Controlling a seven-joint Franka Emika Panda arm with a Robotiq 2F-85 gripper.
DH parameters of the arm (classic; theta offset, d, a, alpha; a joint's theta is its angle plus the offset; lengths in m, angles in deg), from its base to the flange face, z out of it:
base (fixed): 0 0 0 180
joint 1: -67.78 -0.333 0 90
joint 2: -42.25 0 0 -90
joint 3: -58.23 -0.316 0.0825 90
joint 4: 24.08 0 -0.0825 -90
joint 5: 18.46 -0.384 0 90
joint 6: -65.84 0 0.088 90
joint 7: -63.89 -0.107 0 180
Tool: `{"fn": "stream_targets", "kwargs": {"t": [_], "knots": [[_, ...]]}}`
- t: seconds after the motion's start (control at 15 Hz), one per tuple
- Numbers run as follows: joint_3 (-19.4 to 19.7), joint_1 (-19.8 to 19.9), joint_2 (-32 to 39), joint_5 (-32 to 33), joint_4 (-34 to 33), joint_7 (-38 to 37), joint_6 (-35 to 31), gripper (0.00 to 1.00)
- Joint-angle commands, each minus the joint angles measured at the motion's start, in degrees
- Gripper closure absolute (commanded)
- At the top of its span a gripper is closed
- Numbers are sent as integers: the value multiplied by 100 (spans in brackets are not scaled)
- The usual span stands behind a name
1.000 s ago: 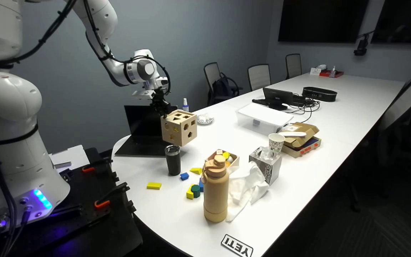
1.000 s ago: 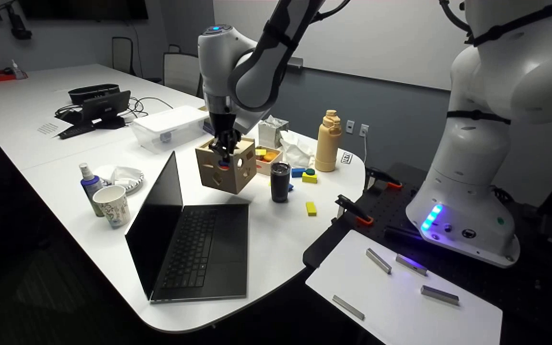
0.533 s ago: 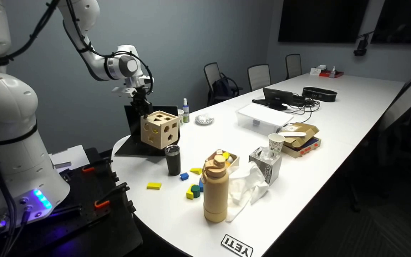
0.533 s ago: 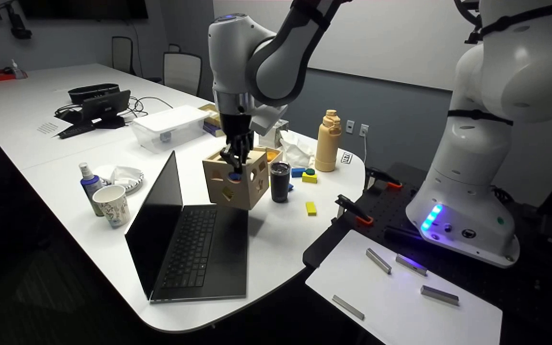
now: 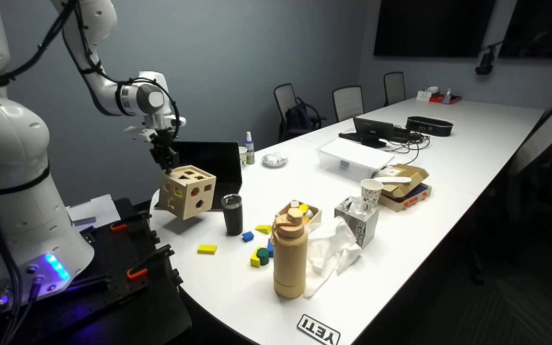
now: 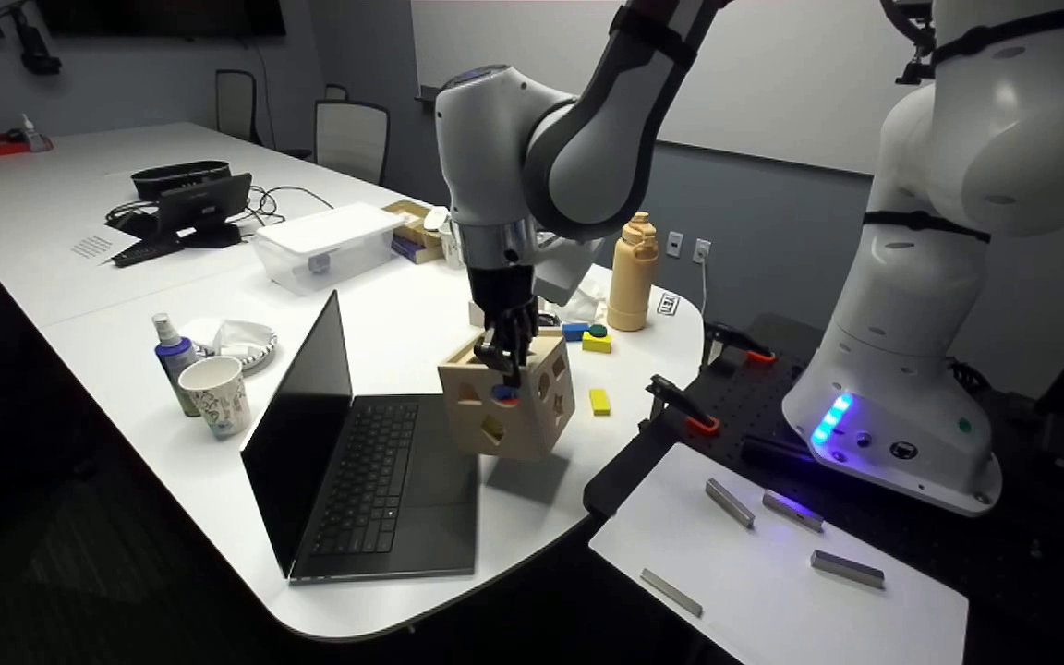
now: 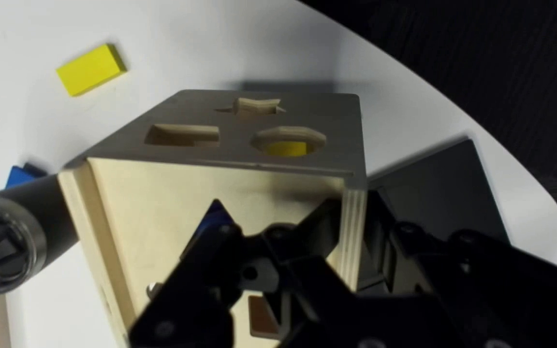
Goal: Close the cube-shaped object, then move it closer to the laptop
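cube (image 6: 527, 420) is hanging tilted just above the table (image 6: 393, 351), beside the laptop (image 6: 368, 453), which is lying at about eight o'clock from it in an exterior view. the gripper (image 7: 354, 215) is clamping one wall (image 7: 351, 253), a finger (image 7: 324, 222) pressing on each side of it. the move is looking like the step in hand: a holed panel (image 7: 162, 212) is apparently filling the top, so closing is probably counting as done, though the gripper is hiding part of it. the next move is likely calling for levelling the cube, lowering it onto the table without brushing the laptop or the tumbler (image 7: 22, 234), which is standing near, at nine o'clock in the wrist view, then parting the fingers. pale plywood is showing striped edges and star, rectangular and rounded cutouts; a yellow block (image 7: 285, 149) is peeking through one. the laptop is presenting smooth black planes, the tumbler a dark cylinder.
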Motion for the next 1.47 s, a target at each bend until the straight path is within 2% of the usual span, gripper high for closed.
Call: {"fn": "stream_targets", "kwargs": {"t": [0.0,0.4,0.53,0.87,1.2,1.27,1.33,1.4], "knots": [[-208,12,-408,-94,505,-354,-126,95],[-74,-62,-319,538,940,-928,-697,95],[103,-115,-259,927,1040,-1229,-891,95],[732,-187,25,2563,981,-2307,-1175,95],[988,-195,579,3057,782,-2563,-1773,95],[1022,-206,682,3086,745,-2570,-1861,82],[1067,-222,782,3129,696,-2557,-1935,95],[1087,-226,867,3123,655,-2539,-1994,96]]}}
